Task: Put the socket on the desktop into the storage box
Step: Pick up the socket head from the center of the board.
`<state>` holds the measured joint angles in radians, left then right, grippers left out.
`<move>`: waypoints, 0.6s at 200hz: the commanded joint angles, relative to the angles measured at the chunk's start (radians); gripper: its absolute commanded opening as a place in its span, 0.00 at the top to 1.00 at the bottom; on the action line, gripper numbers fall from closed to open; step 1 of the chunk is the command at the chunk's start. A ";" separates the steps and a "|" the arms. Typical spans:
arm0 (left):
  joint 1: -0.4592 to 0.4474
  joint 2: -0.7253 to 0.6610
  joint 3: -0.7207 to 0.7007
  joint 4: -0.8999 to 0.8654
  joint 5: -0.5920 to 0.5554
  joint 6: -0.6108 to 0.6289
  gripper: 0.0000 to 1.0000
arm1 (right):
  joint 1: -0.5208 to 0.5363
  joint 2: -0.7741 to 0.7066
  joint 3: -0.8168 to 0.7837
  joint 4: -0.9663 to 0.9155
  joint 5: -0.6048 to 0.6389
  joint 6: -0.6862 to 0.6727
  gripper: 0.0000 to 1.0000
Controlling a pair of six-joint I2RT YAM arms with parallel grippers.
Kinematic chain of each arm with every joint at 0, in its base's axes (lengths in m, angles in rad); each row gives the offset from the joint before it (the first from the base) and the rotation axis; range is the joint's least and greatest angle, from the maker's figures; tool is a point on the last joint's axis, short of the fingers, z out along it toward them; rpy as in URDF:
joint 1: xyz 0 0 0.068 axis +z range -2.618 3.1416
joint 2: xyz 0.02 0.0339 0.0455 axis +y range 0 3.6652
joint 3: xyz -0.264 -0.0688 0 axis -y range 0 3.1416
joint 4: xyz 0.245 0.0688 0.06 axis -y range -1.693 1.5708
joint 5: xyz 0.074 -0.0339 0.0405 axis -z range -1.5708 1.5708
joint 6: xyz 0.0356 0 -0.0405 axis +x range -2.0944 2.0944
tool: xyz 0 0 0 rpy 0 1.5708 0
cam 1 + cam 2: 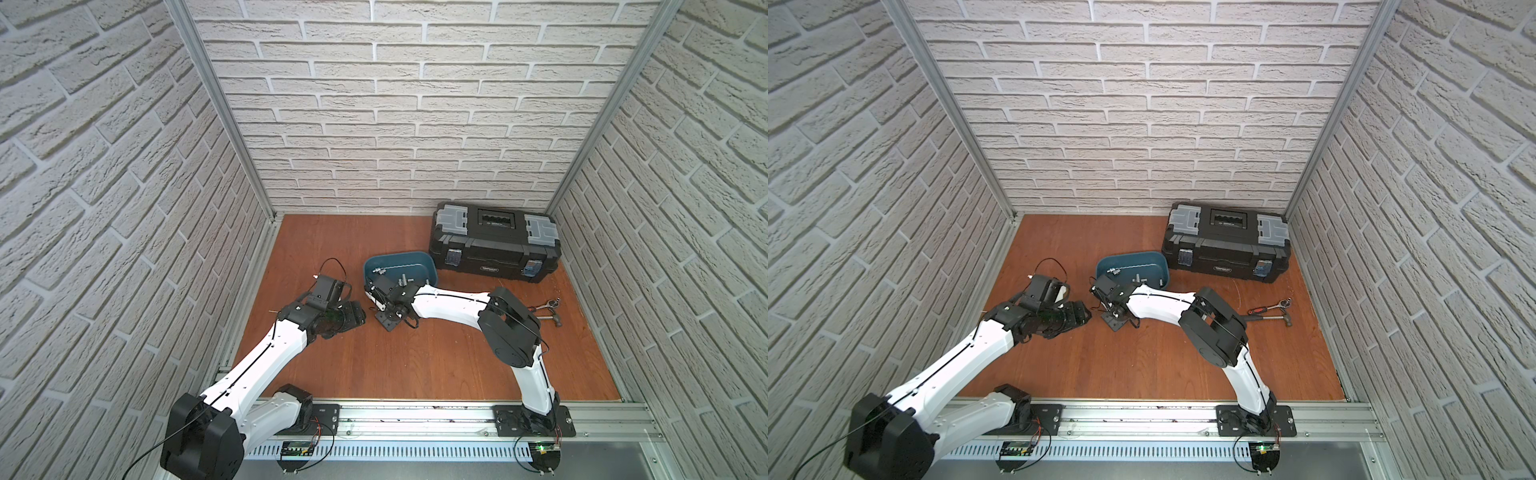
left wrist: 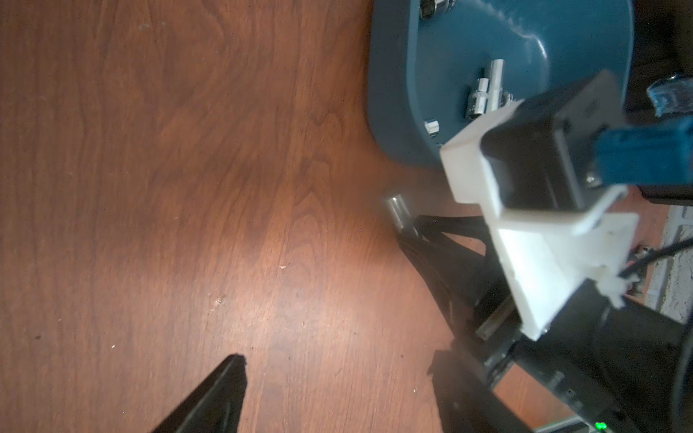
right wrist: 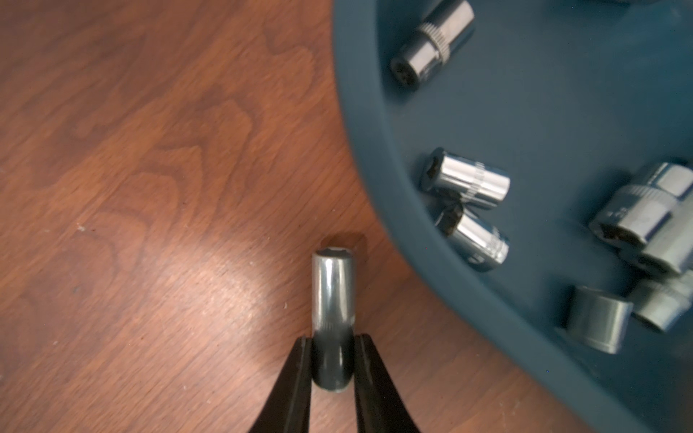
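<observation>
between our right jaws, pinched shut on its near end, lies the socket [image 3: 333, 300] on the reddish worktop [image 3: 150, 187]; our left jaws stand wide and empty. just beyond sits the storage box [image 3: 362, 150], several sockets [image 3: 465, 180] already inside, so we judge only lift and drop remain. farther off, a black toolbox [image 1: 494, 241] and brick walls [image 1: 415, 104].

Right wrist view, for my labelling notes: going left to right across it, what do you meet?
Bare desktop → socket pinched in the right hand → storage box rim → loose sockets inside it.
</observation>
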<state>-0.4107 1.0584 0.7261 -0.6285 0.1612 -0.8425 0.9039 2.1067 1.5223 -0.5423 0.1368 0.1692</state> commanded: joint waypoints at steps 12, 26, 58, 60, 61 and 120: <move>-0.003 -0.005 -0.016 0.018 -0.011 -0.008 0.18 | 0.015 0.028 0.013 -0.007 0.004 0.014 0.72; -0.004 -0.002 -0.016 0.020 -0.009 -0.009 0.18 | 0.016 0.033 0.013 -0.007 0.010 0.014 0.70; -0.004 -0.003 -0.016 0.018 -0.009 -0.010 0.18 | 0.018 0.039 0.012 -0.002 0.009 0.018 0.72; -0.004 -0.003 -0.016 0.019 -0.010 -0.010 0.18 | 0.018 0.039 0.012 -0.002 0.008 0.019 0.72; -0.004 -0.004 -0.017 0.018 -0.010 -0.010 0.18 | 0.018 0.039 0.012 -0.002 0.008 0.019 0.72; -0.004 -0.004 -0.014 0.019 -0.015 -0.010 0.18 | 0.024 0.020 0.002 0.002 0.003 0.021 0.89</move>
<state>-0.4110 1.0584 0.7261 -0.6285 0.1604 -0.8501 0.9100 2.1227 1.5249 -0.5373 0.1387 0.1833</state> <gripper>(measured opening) 0.823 0.227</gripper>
